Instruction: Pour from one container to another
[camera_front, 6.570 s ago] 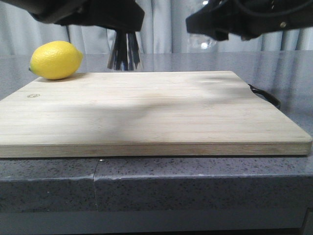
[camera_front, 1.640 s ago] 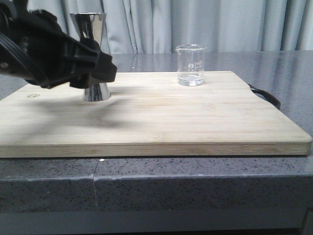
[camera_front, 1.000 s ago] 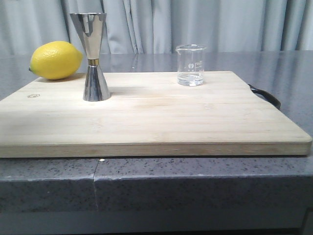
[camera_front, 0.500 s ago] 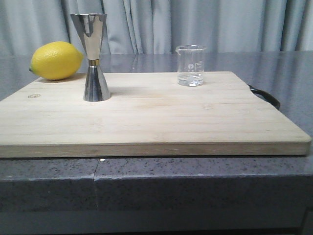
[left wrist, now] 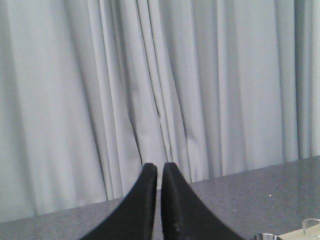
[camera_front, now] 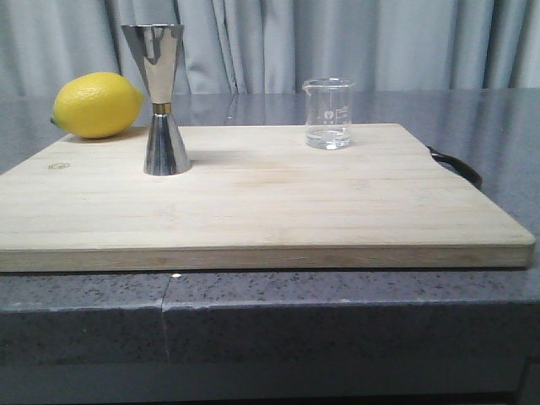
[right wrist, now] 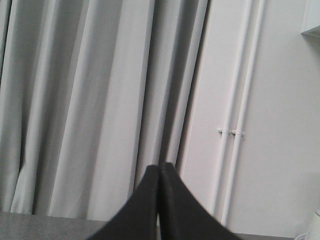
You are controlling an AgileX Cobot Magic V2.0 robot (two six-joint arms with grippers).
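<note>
The steel jigger (camera_front: pixel 160 99) with a gold band at its waist stands upright on the left of the wooden cutting board (camera_front: pixel 261 202). The clear glass beaker (camera_front: pixel 328 113), with a little liquid at its bottom, stands upright at the board's far right. Neither arm shows in the front view. My left gripper (left wrist: pixel 159 167) is shut with nothing in it and faces the curtain; the beaker's rim (left wrist: pixel 312 227) and the jigger's rim (left wrist: pixel 266 236) peek in at a corner of its view. My right gripper (right wrist: pixel 160 167) is shut and empty, high up facing curtain and wall.
A yellow lemon (camera_front: pixel 96 105) lies on the board's far left corner. A black strap (camera_front: pixel 456 166) sticks out from the board's right side. Grey curtains hang behind the counter.
The left arm has let go of the jigger on the board and pulled out of the front view. Since half a second ago nothing has moved.
</note>
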